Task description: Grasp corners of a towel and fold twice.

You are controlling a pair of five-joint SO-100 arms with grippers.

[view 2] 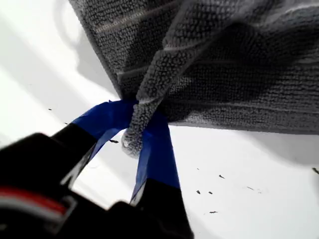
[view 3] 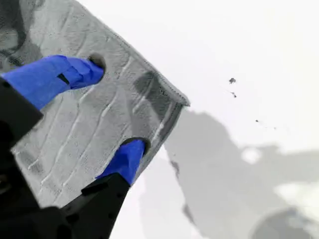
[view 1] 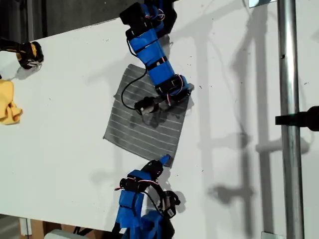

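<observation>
The grey towel [view 1: 144, 117] with thin white stripes lies spread flat on the white table. In the exterior view the arm at the bottom is my first arm. My first gripper [view 1: 163, 160] [view 2: 137, 124] is shut on the towel's near corner [view 2: 133, 130], which is bunched and lifted between the blue fingers. The arm from the top is my second arm. My second gripper [view 1: 185, 91] [view 3: 113, 110] is open, with both blue fingertips [view 3: 130, 153] resting on the cloth beside another corner [view 3: 185, 101], at the exterior view's right.
A crumpled yellow cloth [view 1: 9, 102] lies at the exterior view's left edge, with a black and yellow object [view 1: 27, 52] behind it. A metal pole [view 1: 286, 124] with a black clamp [view 1: 299, 119] runs down the exterior view's right. The table edge [view 1: 60, 221] passes bottom left.
</observation>
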